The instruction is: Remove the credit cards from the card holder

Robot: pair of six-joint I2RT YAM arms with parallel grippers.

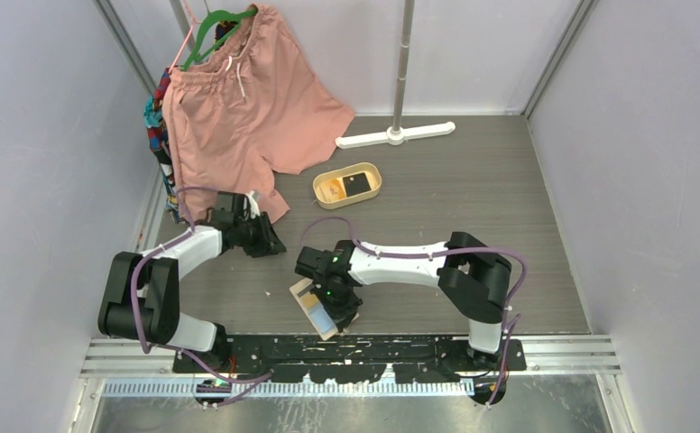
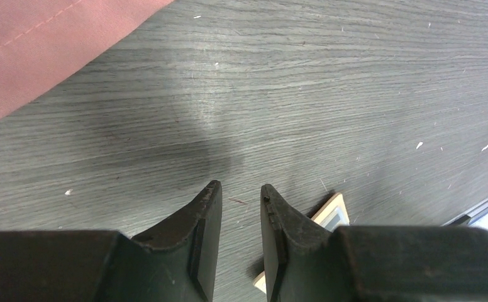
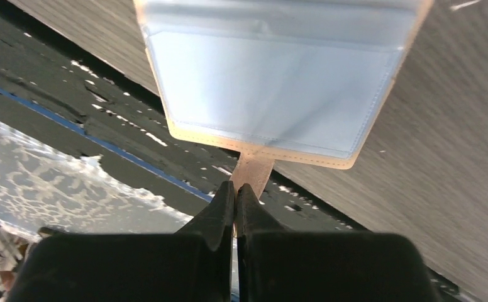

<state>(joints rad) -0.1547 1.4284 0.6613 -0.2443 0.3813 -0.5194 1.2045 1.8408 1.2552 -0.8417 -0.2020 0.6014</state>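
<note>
The card holder [image 1: 313, 305] was at the table's [image 1: 473, 180] near edge, opened flat, pale blue inside showing. The right gripper [image 3: 235, 189] was pinched tight on its snap tab [image 3: 254, 168]. The left gripper [image 2: 238, 192] hung near the pink shorts [image 2: 34, 44], jaws apart and empty.

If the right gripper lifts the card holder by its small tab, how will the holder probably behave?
The card holder will likely hang and swing, because the right gripper pinches only its narrow tab. It looks thin and light, so lifting should need little force. It lies open and looks soft, so it may bend or fold.
</note>
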